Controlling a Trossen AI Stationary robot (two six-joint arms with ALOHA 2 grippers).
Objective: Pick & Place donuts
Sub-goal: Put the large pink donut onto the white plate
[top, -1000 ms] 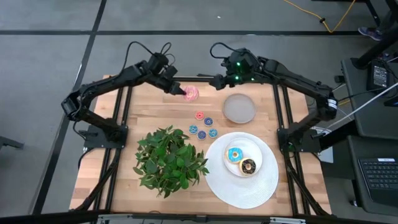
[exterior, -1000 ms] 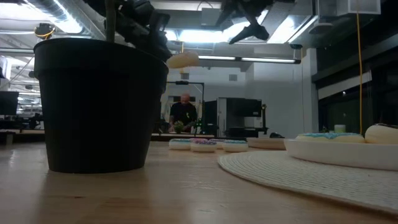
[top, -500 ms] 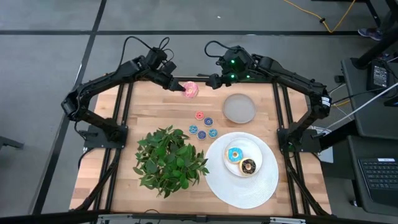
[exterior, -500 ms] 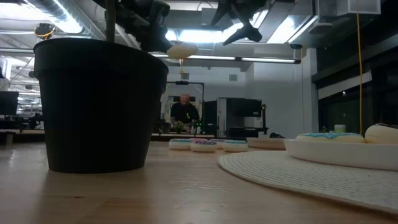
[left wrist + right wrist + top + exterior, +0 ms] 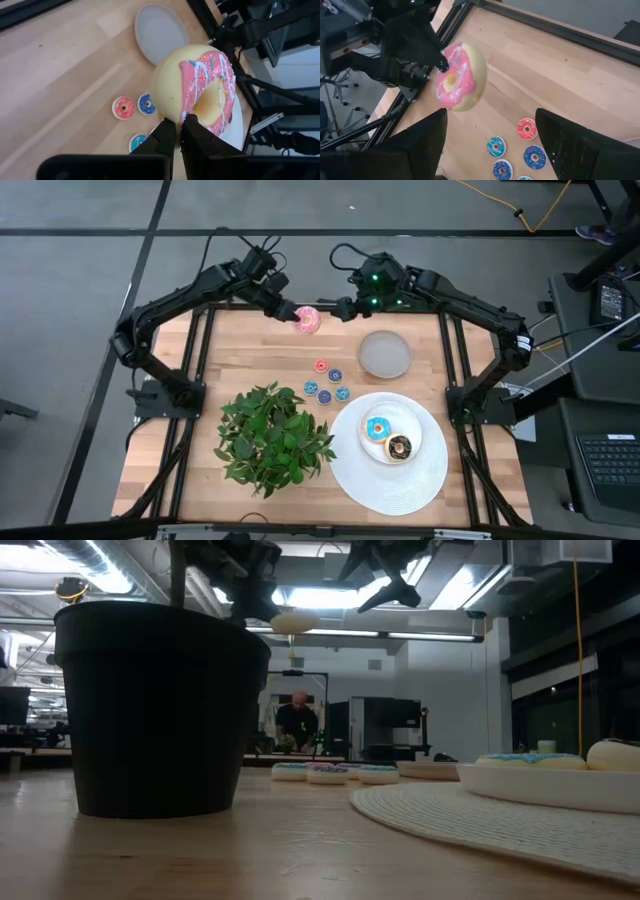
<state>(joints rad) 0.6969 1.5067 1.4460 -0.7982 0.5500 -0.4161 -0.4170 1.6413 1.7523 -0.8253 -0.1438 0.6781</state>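
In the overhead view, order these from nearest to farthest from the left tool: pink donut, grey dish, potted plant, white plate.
1. pink donut, in the left tool
2. grey dish, toward the right arm
3. potted plant, near table edge
4. white plate, near right corner

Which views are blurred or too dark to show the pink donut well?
Low view: backlit by ceiling lights, the pink donut shows pale beside the black pot. Right wrist view: slightly motion-blurred. Left wrist view: sharp in the left gripper.
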